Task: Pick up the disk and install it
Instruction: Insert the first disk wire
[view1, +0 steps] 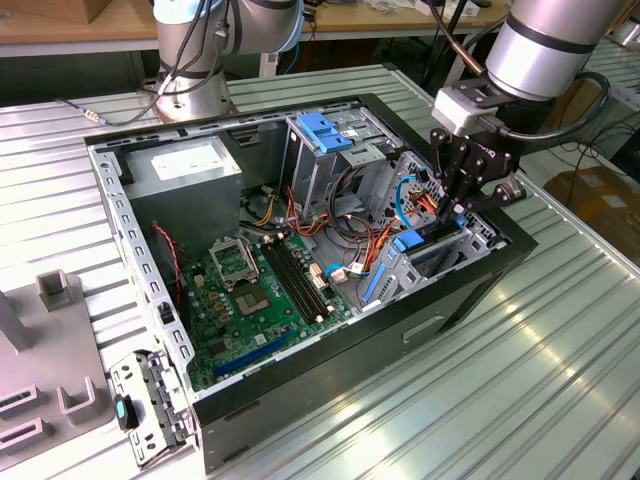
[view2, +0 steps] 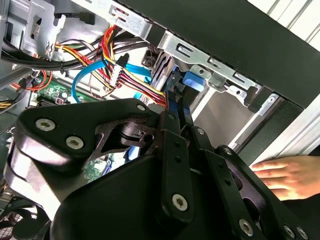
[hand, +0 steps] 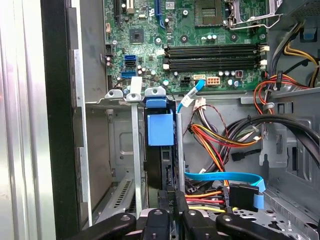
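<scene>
The black gripper (view1: 462, 200) hung over the open computer case's drive bay, jaws clamped on the edge of the flat silver-metal disk (hand: 161, 165) with blue plastic rails, which stood on edge partly inside the grey metal bay (hand: 125, 145). Seating it well probably meant pressing straight along the bay guides, clear of the bundled wires (hand: 220, 145). A person's hand (view2: 290, 176) rested on the ribbed metal table beyond.

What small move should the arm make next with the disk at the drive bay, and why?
Probably a short, straight push deeper into the bay: the gripper is shut on the disk, which stands edge-on in its slot. Go slowly; a hand lies close to the case.
</scene>
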